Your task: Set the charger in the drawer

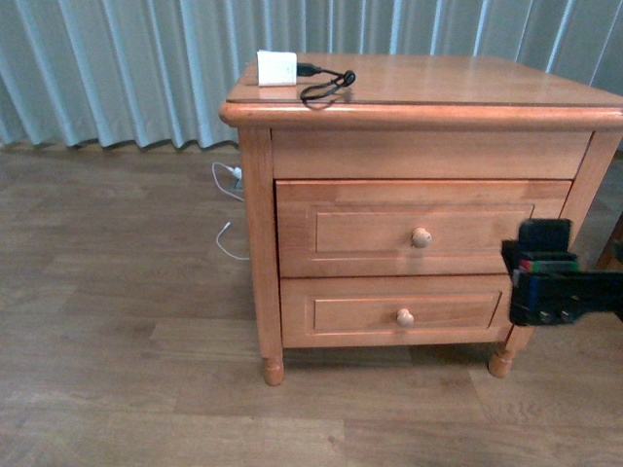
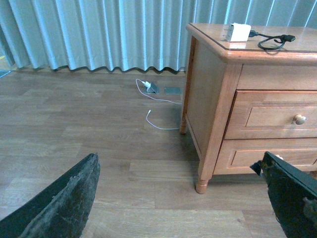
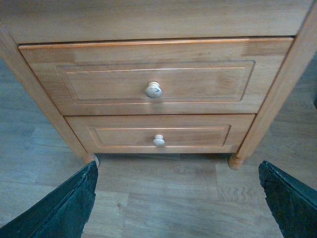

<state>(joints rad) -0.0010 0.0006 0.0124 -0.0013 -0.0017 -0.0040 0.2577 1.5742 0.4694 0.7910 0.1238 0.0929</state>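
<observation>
Front view: nothing is done yet, we judge; the charger (image 1: 276, 68) sits on the nightstand (image 1: 467, 83) top, toward its left front, black cable looped beside it; the drawer (image 1: 409, 229) is shut; the right claw (image 1: 541, 268) hangs near the nightstand's right edge.

Left wrist view: the left claw (image 2: 179, 163) is spread wide and empty over the wood floor (image 2: 74, 124); a pale curtain (image 2: 99, 34) hangs behind; a thin white cable (image 2: 166, 129) lies beside the nightstand.

Right wrist view: the right claw's fingers (image 3: 59, 208) are spread, empty, facing the knob (image 3: 153, 89); opening, picking and placing remain.
</observation>
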